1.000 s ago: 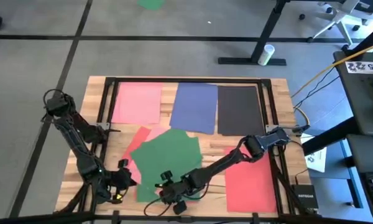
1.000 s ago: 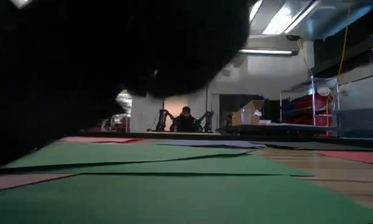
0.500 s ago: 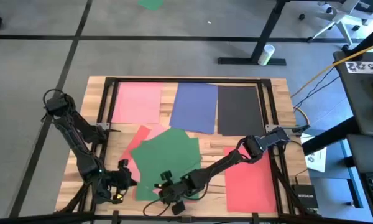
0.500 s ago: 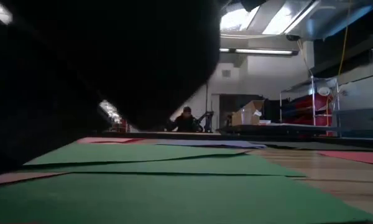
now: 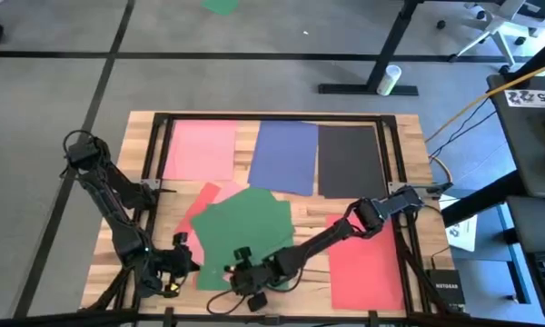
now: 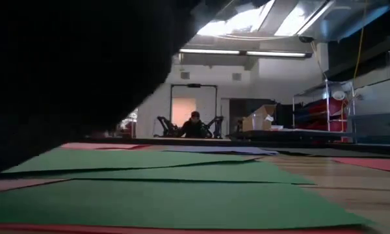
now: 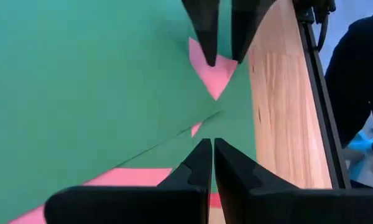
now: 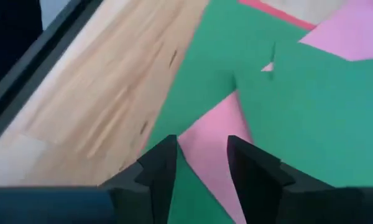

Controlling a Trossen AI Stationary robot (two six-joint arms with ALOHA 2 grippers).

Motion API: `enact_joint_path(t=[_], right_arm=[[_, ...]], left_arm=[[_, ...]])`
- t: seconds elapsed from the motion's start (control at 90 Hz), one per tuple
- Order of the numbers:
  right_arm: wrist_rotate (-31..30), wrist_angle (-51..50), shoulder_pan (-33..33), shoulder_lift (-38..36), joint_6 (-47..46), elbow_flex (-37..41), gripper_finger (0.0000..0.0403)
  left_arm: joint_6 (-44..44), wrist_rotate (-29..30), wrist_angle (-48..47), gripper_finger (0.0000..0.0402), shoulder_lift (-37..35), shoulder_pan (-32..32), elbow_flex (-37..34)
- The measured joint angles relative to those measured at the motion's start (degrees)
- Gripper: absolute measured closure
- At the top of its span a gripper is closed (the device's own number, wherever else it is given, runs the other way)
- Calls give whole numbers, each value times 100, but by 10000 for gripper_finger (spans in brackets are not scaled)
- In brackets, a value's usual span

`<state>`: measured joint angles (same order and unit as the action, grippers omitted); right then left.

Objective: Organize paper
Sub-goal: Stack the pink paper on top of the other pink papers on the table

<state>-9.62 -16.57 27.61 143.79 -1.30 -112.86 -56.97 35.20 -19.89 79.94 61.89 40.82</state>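
We find the right gripper (image 5: pixel 247 280) low over the near edge of the wooden table (image 5: pixel 409 150), its two dark fingers (image 8: pixel 158 171) parted by a narrow gap and closed on nothing, hovering just above the spot where a pink sheet (image 8: pixel 214 155) peeks out between overlapping green sheets (image 5: pixel 245 232). The left gripper (image 5: pixel 174 263) sits just to its left at the same near edge, and in its own wrist view its fingers (image 7: pixel 202 165) are slightly parted with no paper between them; ahead of them we see the right gripper's two finger tips pointing down at the same pink wedge among the green sheets. Moving outward, the green sheets lie fanned and skewed across the middle of the table, on top of pink paper that juts out at their left side (image 5: pixel 198 202). A red sheet (image 5: pixel 365 263) lies flat to the right of the green pile, partly under the right arm, which reaches diagonally from the table's right side. Along the far side three sheets lie side by side: a pink one (image 5: pixel 202 150) at left, a blue one (image 5: pixel 286 156) in the middle, and a black one (image 5: pixel 350 161) at right, the blue touching the black. In the low view the green sheets (image 6: pixel 169 195) stretch across the foreground, and a person sits far off in the room beyond.
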Motion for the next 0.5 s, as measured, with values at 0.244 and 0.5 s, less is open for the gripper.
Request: enact_joint_path(t=[0.244,0.5], right_arm=[[-6,4,5,0,-45,0,275],[-104,8,-32,-2,-16,0,369]], left_arm=[[-4,0,-1,402,0,0,0],[-44,0,10,402,0,0,0]])
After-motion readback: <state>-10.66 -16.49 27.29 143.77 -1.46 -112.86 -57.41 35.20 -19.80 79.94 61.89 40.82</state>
